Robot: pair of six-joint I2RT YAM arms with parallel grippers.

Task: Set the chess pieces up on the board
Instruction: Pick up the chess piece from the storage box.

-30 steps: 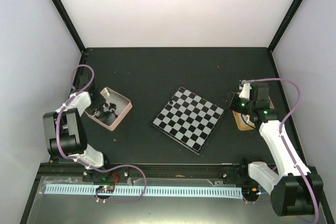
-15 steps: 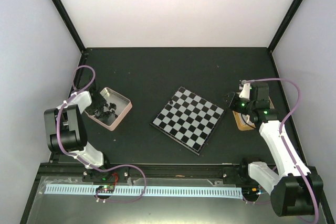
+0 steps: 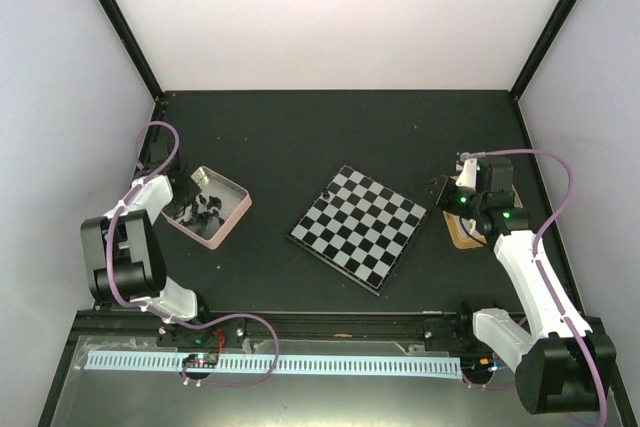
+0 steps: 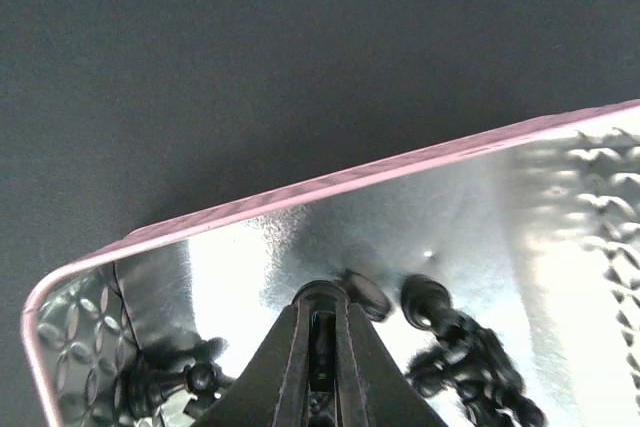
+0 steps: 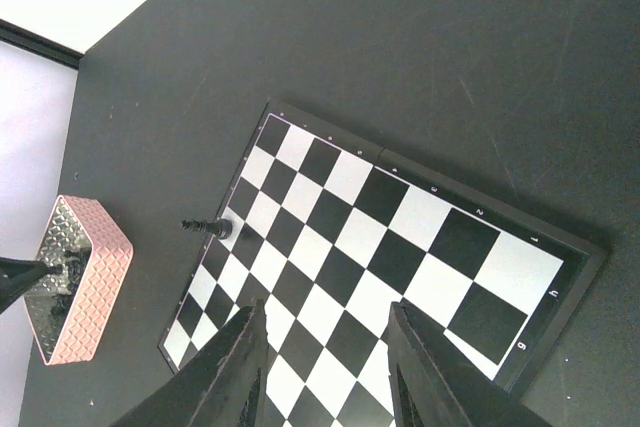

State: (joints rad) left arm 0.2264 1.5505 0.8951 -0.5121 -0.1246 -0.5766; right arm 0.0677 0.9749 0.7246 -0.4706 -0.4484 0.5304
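Observation:
The board [image 3: 360, 227] lies flat mid-table and shows in the right wrist view [image 5: 400, 237]. One black chess piece [image 5: 208, 228] stands at the board's left edge. A pink-rimmed metal tin [image 3: 228, 230] holds several black chess pieces [image 4: 470, 352]. My left gripper [image 4: 322, 299] reaches down into this tin [image 4: 350, 179], its jaws closed on a black chess piece with a round base. In the top view the left gripper [image 3: 190, 205] is at the tin's left side. My right gripper [image 5: 328, 309] is open and empty, hovering off the board's right side [image 3: 447, 192].
A tan tin [image 3: 462, 230] sits under the right arm, right of the board. The pink tin also shows in the right wrist view [image 5: 85, 287]. Black frame posts stand at the table's back corners.
The left arm has shifted slightly over the pink tin. The right arm and the board have not moved.

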